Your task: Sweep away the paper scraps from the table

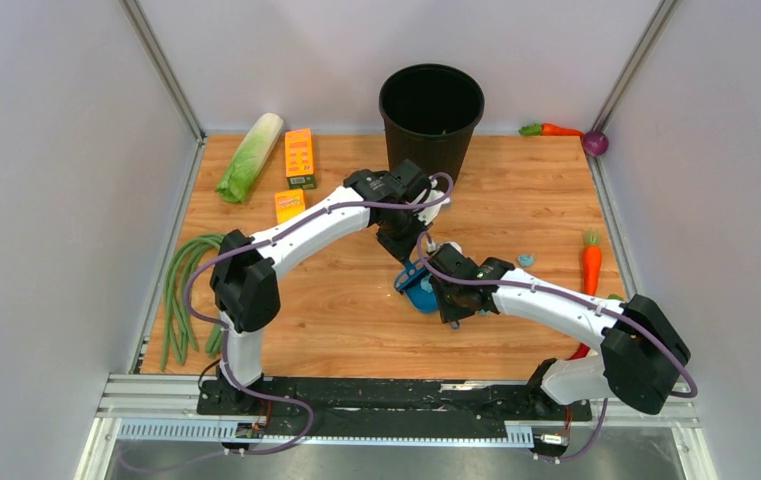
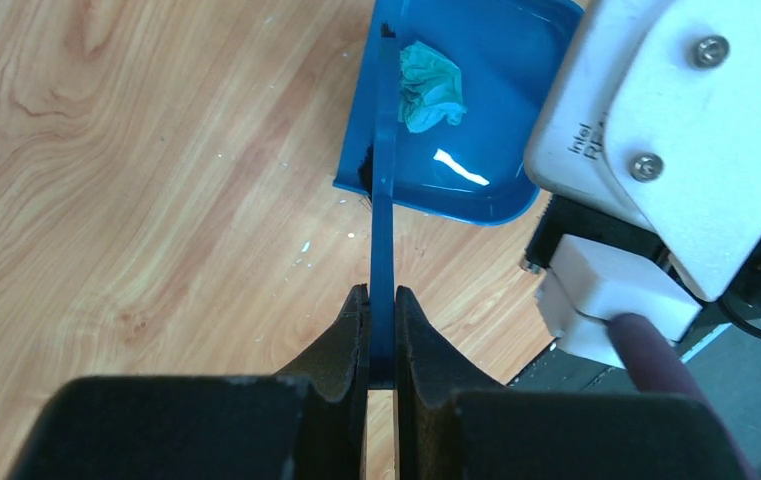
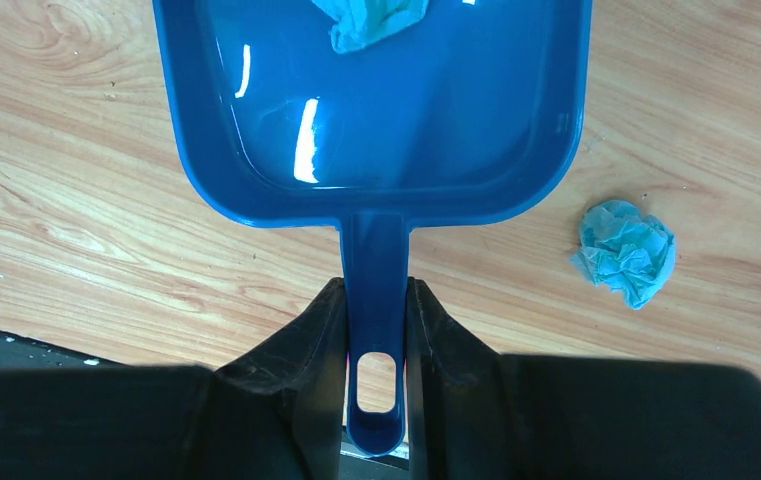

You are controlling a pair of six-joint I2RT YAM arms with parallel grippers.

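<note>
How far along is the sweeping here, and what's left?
Done: one paper scrap already lies in the dustpan. In hand: the left gripper is shut on the brush, the right gripper on the dustpan's handle. Left: two more scraps lie on the table, one beside the pan, one farther back to the right.

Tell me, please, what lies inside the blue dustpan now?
One crumpled light-blue paper scrap lies inside the dustpan; the rest of its floor looks bare. The brush handle covers a thin strip, and a white housing hides one corner.
</note>
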